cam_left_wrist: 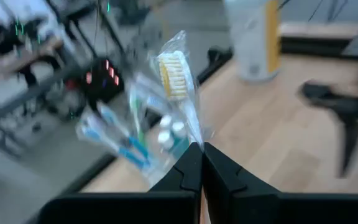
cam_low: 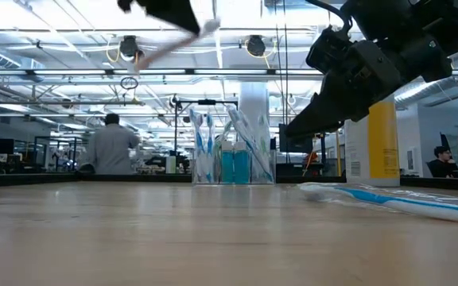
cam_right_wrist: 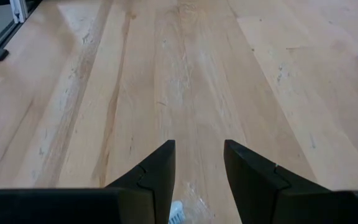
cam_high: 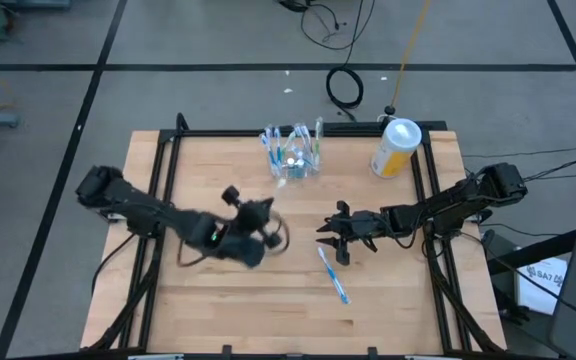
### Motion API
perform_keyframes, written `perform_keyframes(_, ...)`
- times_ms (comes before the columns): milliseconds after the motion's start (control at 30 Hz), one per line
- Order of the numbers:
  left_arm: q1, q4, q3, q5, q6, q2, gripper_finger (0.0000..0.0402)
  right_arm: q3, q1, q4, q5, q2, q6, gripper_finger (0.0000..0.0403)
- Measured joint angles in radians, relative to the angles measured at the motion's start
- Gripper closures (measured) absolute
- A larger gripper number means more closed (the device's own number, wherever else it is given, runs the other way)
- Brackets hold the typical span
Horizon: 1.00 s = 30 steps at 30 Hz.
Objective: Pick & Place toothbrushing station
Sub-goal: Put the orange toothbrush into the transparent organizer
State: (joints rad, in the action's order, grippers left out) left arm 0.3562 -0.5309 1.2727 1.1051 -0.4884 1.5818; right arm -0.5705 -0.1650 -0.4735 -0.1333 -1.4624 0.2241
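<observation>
From above, the clear toothbrushing station (cam_high: 292, 152) stands at the counter's (cam_high: 218, 300) far edge, brushes upright in it, with a yellow canister (cam_high: 396, 148) well to its right. The left gripper (cam_high: 268, 228) hovers mid-counter. The right gripper (cam_high: 330, 232) hangs just above a blue toothbrush (cam_high: 332, 274) lying flat.

The left wrist view shows its fingers (cam_left_wrist: 219, 177) pinched together on a wrapped toothbrush (cam_left_wrist: 174, 76).

The right wrist view shows its fingers (cam_right_wrist: 157, 168) spread apart, holding nothing.
</observation>
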Motion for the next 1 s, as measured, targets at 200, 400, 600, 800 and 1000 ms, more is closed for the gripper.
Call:
perform_keyframes(200,-0.146,0.078,-0.077,-0.075,-0.018,0.001,0.0394,0.000,0.000,0.006,0.000,0.000,0.000,0.0275)
perform_keyframes(400,-0.253,0.419,-0.135,-0.191,0.269,0.001,0.0396,0.000,0.002,0.009,0.000,0.000,-0.023,0.0275)
perform_keyframes(600,-0.397,0.699,-0.139,-0.468,0.480,0.001,0.0397,0.000,0.020,0.008,0.003,0.000,-0.069,0.0275)
perform_keyframes(800,-0.507,0.805,-0.139,-0.643,0.491,0.001,0.0398,0.000,0.021,0.008,0.004,0.000,-0.090,0.0275)
perform_keyframes(1000,-0.548,0.898,-0.186,-0.664,0.521,0.001,0.0399,0.000,0.021,0.008,0.006,0.000,-0.076,0.0275)
